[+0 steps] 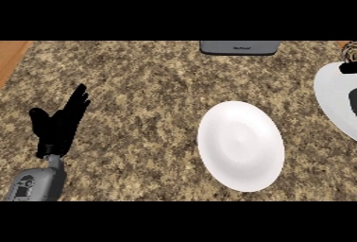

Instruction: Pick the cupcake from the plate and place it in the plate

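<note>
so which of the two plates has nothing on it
The middle plate: all bare white, while the plate at the right edge has dark shapes over it.

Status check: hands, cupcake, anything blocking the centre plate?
Left hand open, resting at left. Right hand mostly out of view, over right-edge plate. Cupcake partly seen at top right. Centre plate unobstructed.

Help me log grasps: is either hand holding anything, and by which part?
The left hand rests open, holding nothing. The right hand is cut off at the edge, so cannot tell.
</note>
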`<state>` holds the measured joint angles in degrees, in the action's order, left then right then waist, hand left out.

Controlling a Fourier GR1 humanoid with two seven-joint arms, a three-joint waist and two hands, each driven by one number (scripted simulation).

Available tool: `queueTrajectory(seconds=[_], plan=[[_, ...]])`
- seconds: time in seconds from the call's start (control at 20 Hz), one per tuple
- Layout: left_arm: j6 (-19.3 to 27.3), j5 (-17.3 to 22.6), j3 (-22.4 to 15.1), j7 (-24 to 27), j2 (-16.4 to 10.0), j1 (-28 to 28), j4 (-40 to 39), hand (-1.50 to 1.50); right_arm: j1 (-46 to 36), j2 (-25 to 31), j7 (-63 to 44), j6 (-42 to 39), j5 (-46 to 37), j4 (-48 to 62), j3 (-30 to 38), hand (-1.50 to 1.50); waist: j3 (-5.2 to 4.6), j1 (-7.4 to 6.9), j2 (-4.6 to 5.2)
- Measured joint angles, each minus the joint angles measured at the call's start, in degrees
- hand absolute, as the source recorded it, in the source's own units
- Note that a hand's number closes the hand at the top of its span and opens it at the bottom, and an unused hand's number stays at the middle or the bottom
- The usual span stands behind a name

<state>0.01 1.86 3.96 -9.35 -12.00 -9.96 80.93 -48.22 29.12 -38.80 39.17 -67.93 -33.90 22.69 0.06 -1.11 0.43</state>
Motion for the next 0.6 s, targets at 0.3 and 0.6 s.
queueTrajectory(seconds=[0.3,0.6], plan=[[0.0,-0.1,0.2,-1.4,0.1,0.2,0.8,0.0,2.4,4.4,6.6,-1.0,4.5,6.9,3.0,1.5,0.01,0.14,-0.03],[0.0,-0.3,0.3,-0.9,0.2,0.2,1.0,0.0,4.0,6.7,15.7,-6.9,14.2,11.5,9.5,-1.5,0.09,0.19,0.06]])
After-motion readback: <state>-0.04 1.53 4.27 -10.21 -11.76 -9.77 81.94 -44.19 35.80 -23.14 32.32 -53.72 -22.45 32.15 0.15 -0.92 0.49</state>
